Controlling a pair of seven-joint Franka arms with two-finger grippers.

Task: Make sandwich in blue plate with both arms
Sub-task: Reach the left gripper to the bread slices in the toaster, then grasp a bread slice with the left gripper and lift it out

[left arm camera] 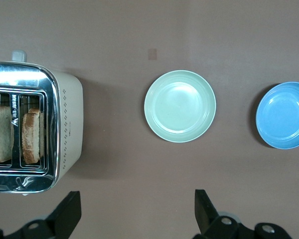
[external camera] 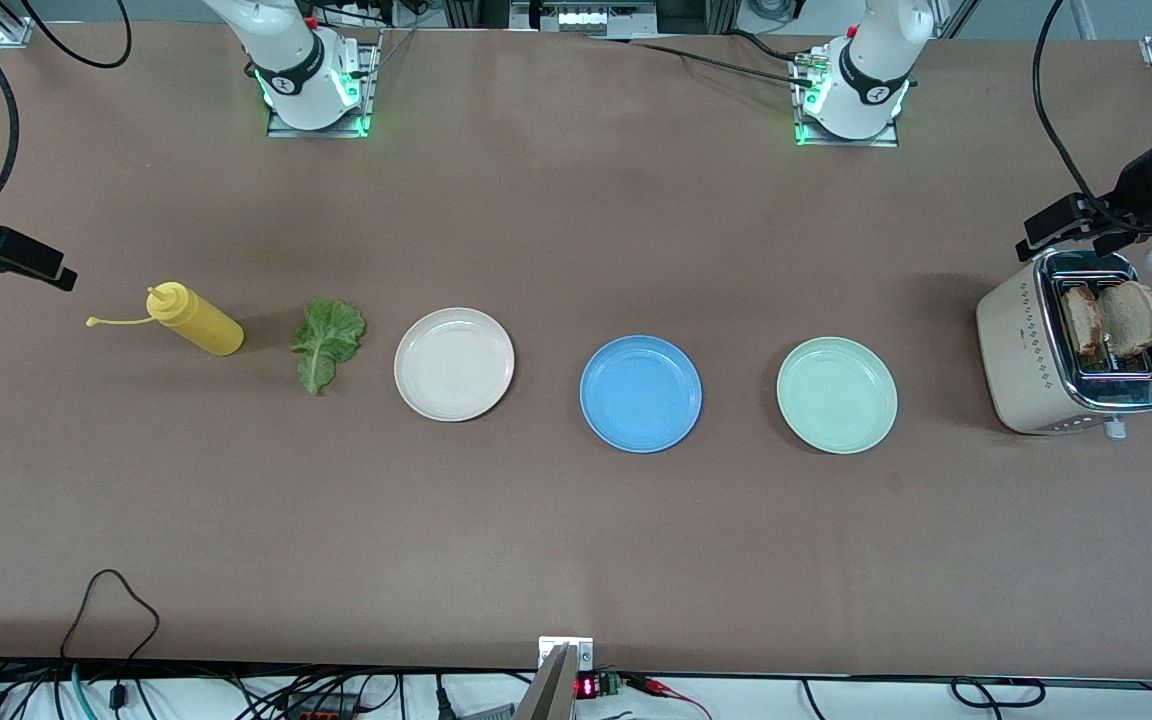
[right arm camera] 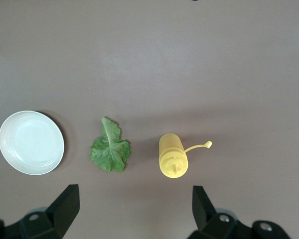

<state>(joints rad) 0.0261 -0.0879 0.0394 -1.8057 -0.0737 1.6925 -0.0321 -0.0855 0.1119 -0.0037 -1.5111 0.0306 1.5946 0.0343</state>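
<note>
The blue plate [external camera: 641, 393] sits bare in the middle of a row of three plates; it also shows in the left wrist view [left arm camera: 284, 115]. Two brown-crusted bread slices [external camera: 1131, 318] stand in the toaster [external camera: 1021, 350], also seen in the left wrist view [left arm camera: 32, 137]. A lettuce leaf [external camera: 328, 342] lies on the table beside the cream plate, also in the right wrist view [right arm camera: 109, 148]. My left gripper [external camera: 1056, 228] [left arm camera: 136, 214] is open and empty over the table by the toaster. My right gripper [external camera: 36, 262] [right arm camera: 134, 209] is open and empty over the table by the mustard bottle.
A cream-white plate [external camera: 454, 363] lies toward the right arm's end and a mint-green plate [external camera: 836, 395] toward the left arm's end of the row. A yellow mustard bottle [external camera: 194, 320] stands upright beside the lettuce.
</note>
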